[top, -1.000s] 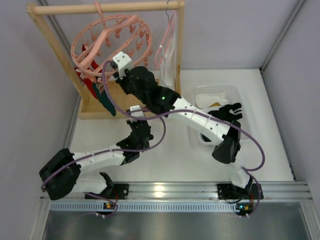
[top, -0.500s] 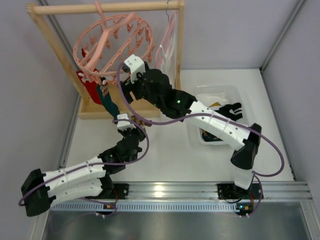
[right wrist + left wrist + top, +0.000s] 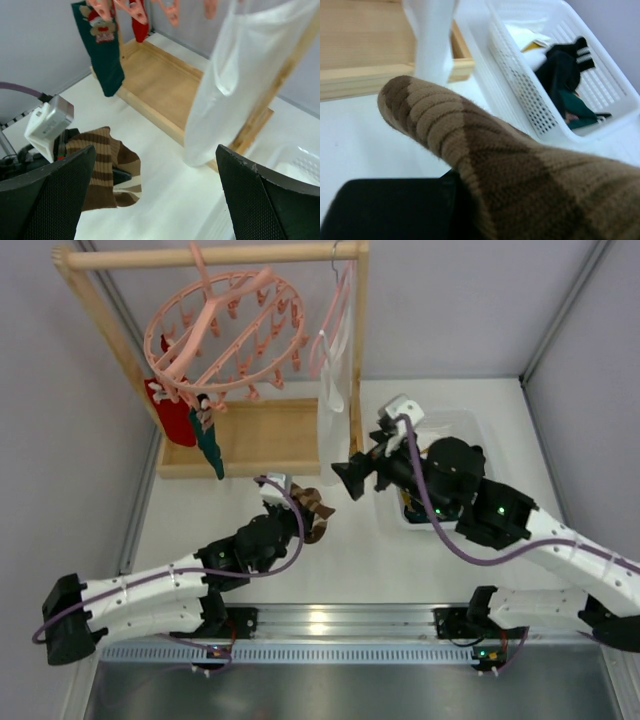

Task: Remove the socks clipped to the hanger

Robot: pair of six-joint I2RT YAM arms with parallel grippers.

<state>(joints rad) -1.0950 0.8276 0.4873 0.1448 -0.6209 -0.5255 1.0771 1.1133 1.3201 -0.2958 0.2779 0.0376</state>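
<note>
The round pink hanger [image 3: 225, 335] hangs from the wooden rail frame [image 3: 210, 255] at about 11 o'clock of the table [image 3: 330, 560]. Two socks are clipped to its lower left rim by pink pegs [image 3: 170, 11]: a red sock [image 3: 168, 412] and, just beside it toward 3 o'clock, a teal sock [image 3: 211, 442] with a small figure in a red hat printed near its top. Both hang down in front of the frame's wooden base tray [image 3: 265, 435].

The left gripper [image 3: 300, 523] is near the table's middle, closed on a brown striped sock [image 3: 320, 508] that is free of the hanger. In the left wrist view the sock drapes across the right-hand finger and hides it.

The right gripper [image 3: 342, 478] is at about 1 o'clock of the brown striped sock, near it but not touching. Its fingers [image 3: 47, 200] are spread wide with nothing between them.

A white translucent cloth [image 3: 335, 390] hangs at the frame's right post. At 3 o'clock of the table, the white basket [image 3: 520, 85] holds a black sock with white stripes [image 3: 570, 57], a dark green piece and something pale yellow.
</note>
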